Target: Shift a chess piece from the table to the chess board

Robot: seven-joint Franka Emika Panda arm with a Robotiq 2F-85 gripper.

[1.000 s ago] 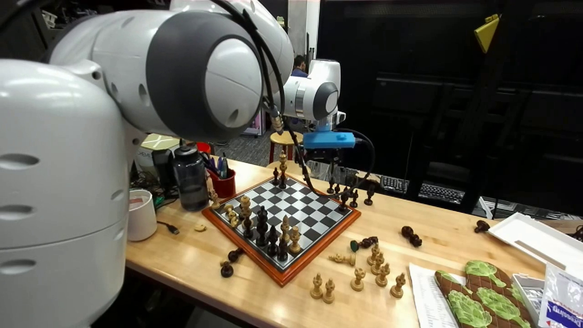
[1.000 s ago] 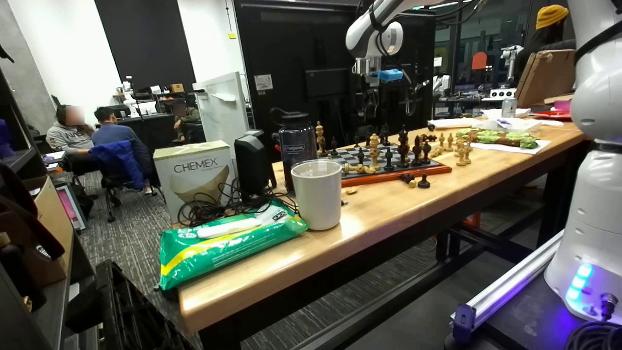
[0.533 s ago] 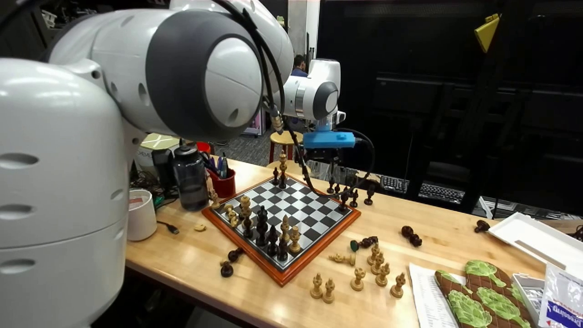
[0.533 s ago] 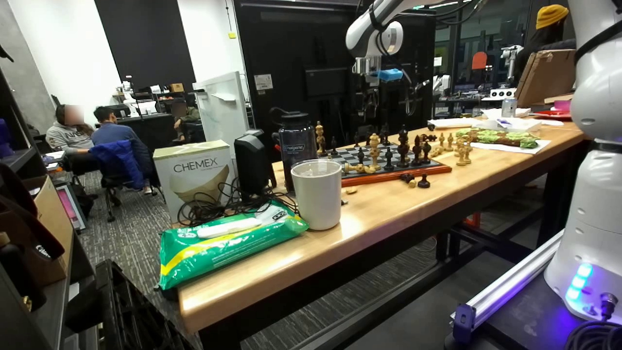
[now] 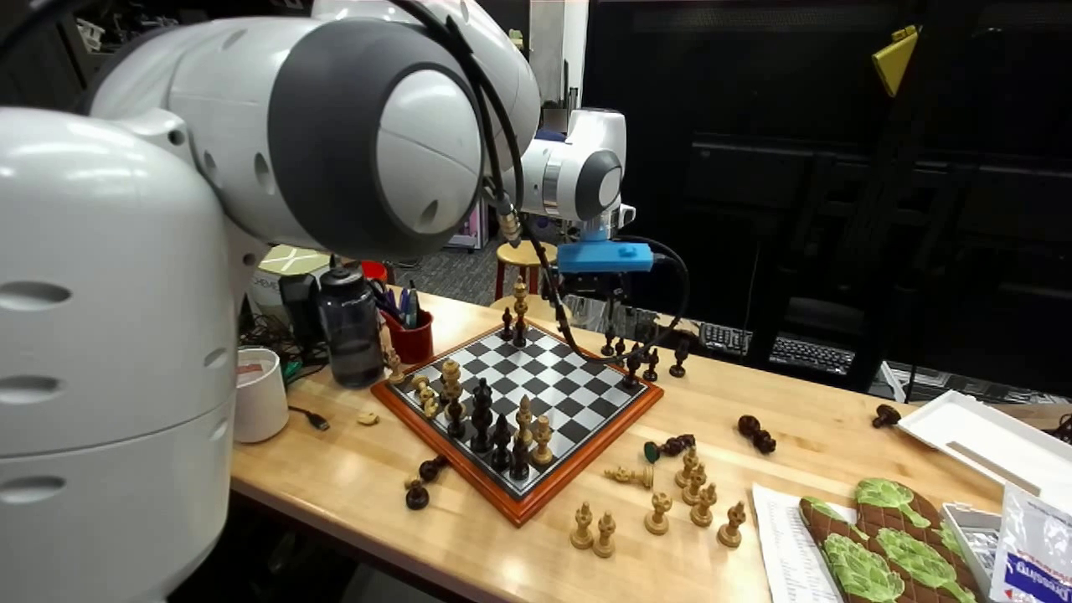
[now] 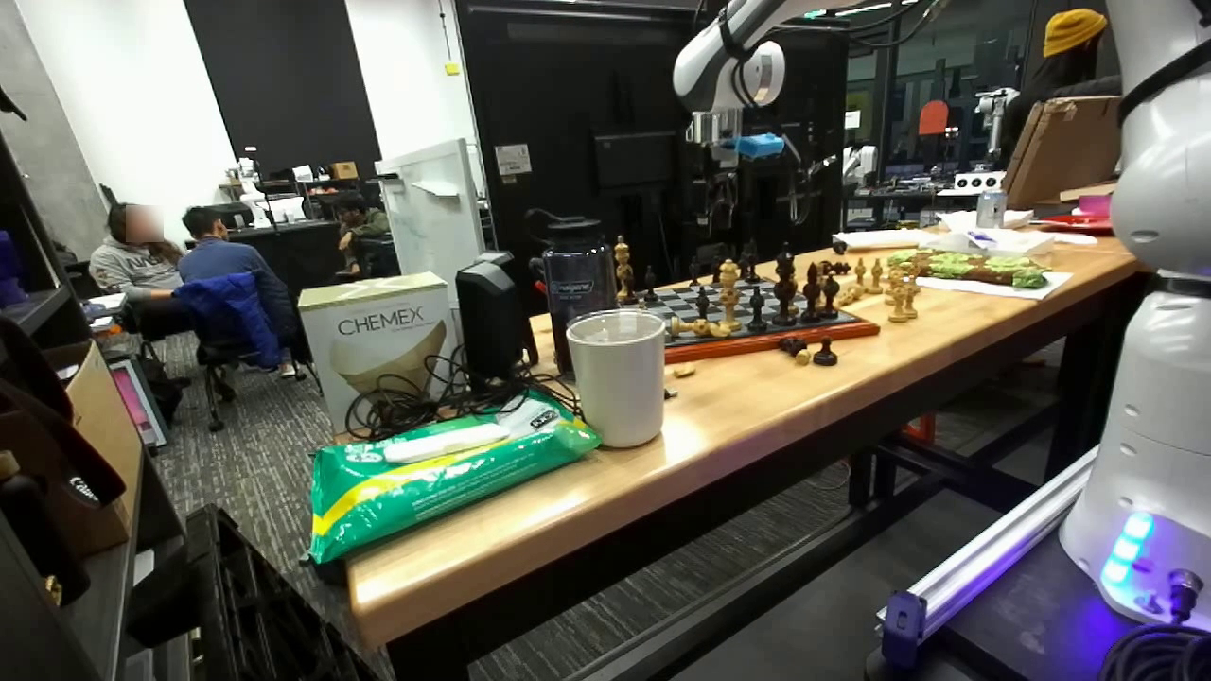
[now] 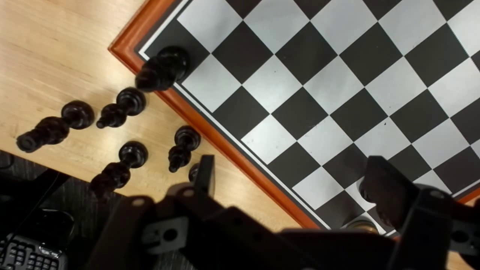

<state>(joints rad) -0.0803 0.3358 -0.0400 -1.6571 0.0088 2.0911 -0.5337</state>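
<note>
The chess board (image 5: 548,373) lies on the table (image 5: 712,410), with several dark and light pieces standing along its near edge. My gripper (image 7: 292,170) is open and empty in the wrist view, above the board's edge and the tabletop. In an exterior view the gripper (image 6: 724,208) hangs well above the board. Several dark chess pieces stand on the table beyond the frame, such as this dark piece (image 7: 120,108) and a taller dark piece (image 7: 52,129). One small dark piece (image 7: 193,172) is partly hidden by my left finger. Another dark piece (image 7: 165,67) stands on the board's corner square.
Several light pieces (image 5: 657,512) stand on the table beside the board, with a few lying pieces (image 5: 670,448). A dark bottle (image 5: 349,327), a red pen cup (image 5: 410,339) and a white cup (image 6: 617,383) are at one end. A green-patterned mitt lies at the other.
</note>
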